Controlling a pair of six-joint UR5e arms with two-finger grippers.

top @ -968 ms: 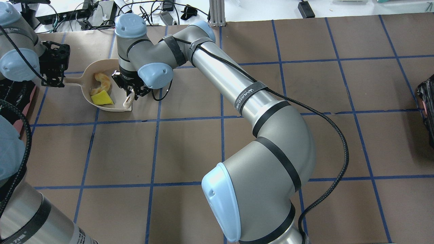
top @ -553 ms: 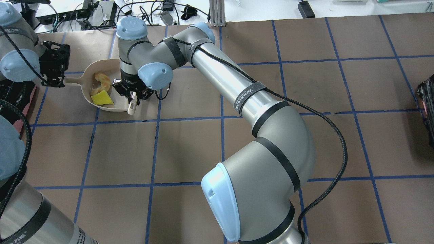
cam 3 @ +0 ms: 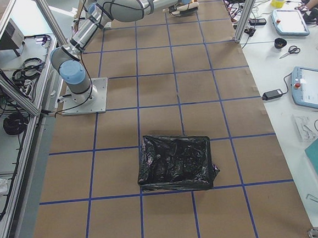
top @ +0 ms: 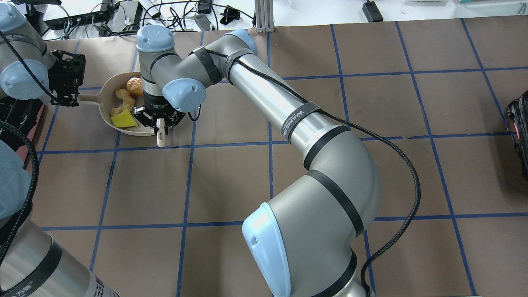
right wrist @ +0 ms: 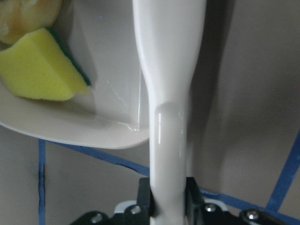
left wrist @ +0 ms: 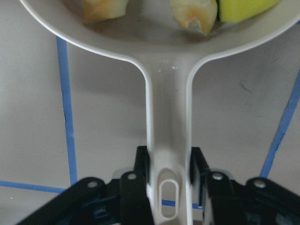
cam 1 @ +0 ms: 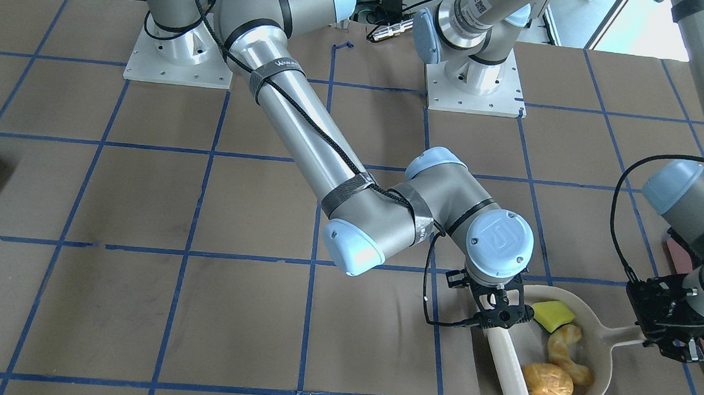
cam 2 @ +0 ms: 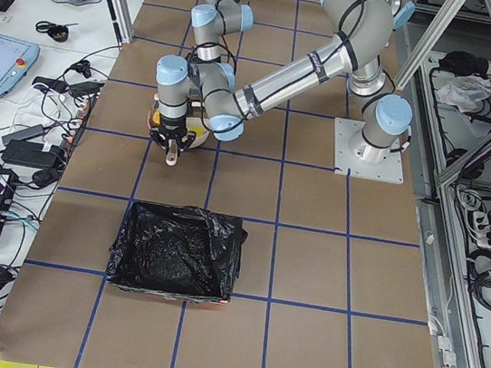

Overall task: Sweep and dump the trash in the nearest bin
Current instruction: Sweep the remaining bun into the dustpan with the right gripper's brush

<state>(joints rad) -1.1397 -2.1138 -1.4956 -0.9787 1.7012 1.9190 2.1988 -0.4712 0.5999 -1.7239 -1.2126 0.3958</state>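
Note:
A white dustpan [cam 1: 600, 363] lies on the table and holds all three trash pieces: the yellow wedge [cam 1: 553, 315], the croissant [cam 1: 566, 355] and the brown oval lump [cam 1: 548, 383]. They also show in the overhead view: wedge [top: 123, 120], croissant [top: 123, 100], lump [top: 134, 86]. My left gripper [cam 1: 658, 330] is shut on the dustpan handle [left wrist: 168, 117]. My right gripper [cam 1: 500, 316] is shut on a white sweeper [cam 1: 508, 371], which lies along the pan's open edge [right wrist: 171, 93]. The bin [cam 2: 176, 252], lined with a black bag, stands on my left.
A second black-lined bin [cam 3: 176, 162] stands far off on my right and shows at the overhead view's right edge [top: 519, 123]. My right arm [top: 288, 111] stretches across the table's middle. Cables and boxes [top: 103, 16] lie beyond the far edge.
My right gripper has turned and shifted slightly toward me with the sweeper. The brown lump now shows at the pan's far side. The left gripper and dustpan have not moved.

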